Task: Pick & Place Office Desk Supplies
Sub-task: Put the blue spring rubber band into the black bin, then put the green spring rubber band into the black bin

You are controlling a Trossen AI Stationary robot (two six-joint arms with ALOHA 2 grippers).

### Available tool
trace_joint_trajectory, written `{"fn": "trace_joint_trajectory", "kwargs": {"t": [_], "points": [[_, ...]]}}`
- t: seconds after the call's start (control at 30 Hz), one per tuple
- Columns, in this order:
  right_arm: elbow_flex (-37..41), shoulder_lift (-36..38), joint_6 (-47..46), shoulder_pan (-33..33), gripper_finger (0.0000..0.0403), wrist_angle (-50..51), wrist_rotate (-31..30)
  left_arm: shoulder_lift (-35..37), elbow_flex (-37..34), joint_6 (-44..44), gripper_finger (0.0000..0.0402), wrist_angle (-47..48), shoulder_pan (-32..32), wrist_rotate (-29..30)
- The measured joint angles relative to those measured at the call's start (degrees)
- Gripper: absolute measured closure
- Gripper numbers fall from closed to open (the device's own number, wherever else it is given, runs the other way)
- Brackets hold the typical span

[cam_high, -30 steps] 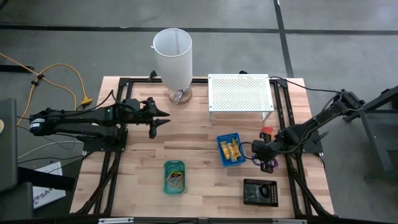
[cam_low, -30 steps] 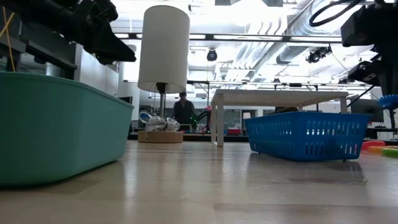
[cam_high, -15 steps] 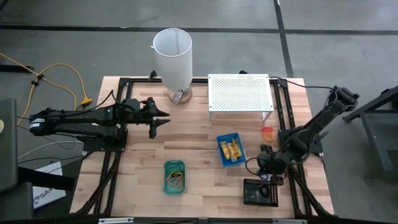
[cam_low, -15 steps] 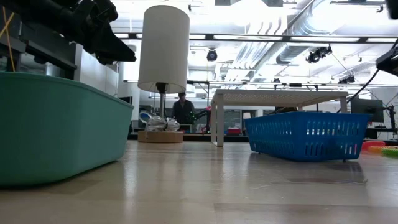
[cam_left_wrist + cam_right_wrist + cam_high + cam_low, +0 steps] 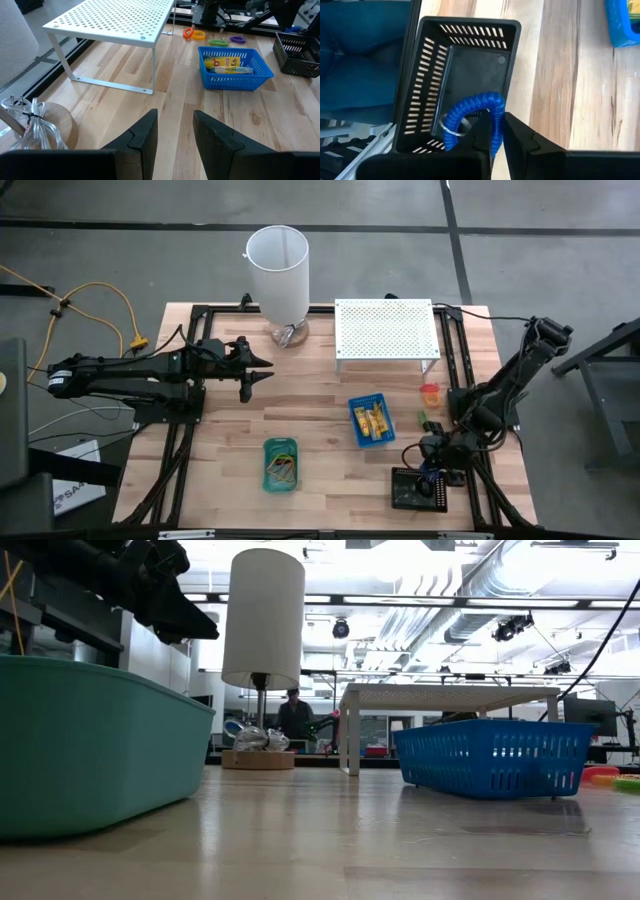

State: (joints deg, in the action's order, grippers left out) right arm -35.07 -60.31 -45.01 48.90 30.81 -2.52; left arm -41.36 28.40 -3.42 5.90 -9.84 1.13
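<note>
So the right gripper point(image 5: 492, 131) has its fingers clenched on a blue coiled spiral cord loop point(image 5: 470, 112) with a little metal ring on it, and it's hanging right over the black slotted plastic tray point(image 5: 470, 60) at the front right of the light wooden table point(image 5: 310, 430). From the high view the right gripper point(image 5: 432, 470) sits just at that tray's point(image 5: 418, 490) back edge, arm bent down over it.

Rest of the supplies: yellow oblong packets point(image 5: 374, 421) are lying in the blue mesh plastic basket point(image 5: 354, 423) near the middle, and thin rubber bands point(image 5: 281, 468) are in the green plastic tray point(image 5: 279, 445) towards the front. A few loose loops, orange point(image 5: 188, 33), yellow point(image 5: 199, 35), green point(image 5: 218, 42) and purple point(image 5: 237, 39), sit on the wood beside the blue basket, near the right arm's base.

The left gripper point(image 5: 258, 370) is parked off on the left side, well apart from everything, fingers point(image 5: 142, 132) released with nothing between them. Behind it all stand a white perforated metal shelf point(image 5: 386, 330) and a tall white cylinder lamp point(image 5: 279, 275).
</note>
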Motion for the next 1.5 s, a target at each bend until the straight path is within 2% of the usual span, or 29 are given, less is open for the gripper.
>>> {"fn": "trace_joint_trajectory", "kwargs": {"t": [0.17,0.43,0.63,0.93,1.27,1.5], "points": [[0.0,-2.2,0.2,0.0,0.0384,-2.3,0.4,0.0,0.0,0.0,0.0282,0.0,0.0,0.0],[0.0,-11.3,2.9,0.0,0.0384,-13.5,4.5,0.0,0.0,0.0,0.0282,0.0,0.0,0.0],[0.0,-15.8,3.3,0.0,0.0384,-18.1,4.8,0.0,0.0,0.0,0.0282,0.0,0.0,0.0],[0.0,-16.3,3.3,0.0,0.0382,-18.2,4.5,0.0,0.0,0.0,0.0282,0.0,0.0,0.0],[0.0,-16.3,4.8,0.0,0.0332,-18.2,4.2,0.0,0.0,0.0,0.0282,0.0,0.0,0.0],[0.0,-16.3,4.8,0.0,0.0326,-18.2,4.2,0.0,0.0,0.0,0.0282,0.0,0.0,0.0]]}}
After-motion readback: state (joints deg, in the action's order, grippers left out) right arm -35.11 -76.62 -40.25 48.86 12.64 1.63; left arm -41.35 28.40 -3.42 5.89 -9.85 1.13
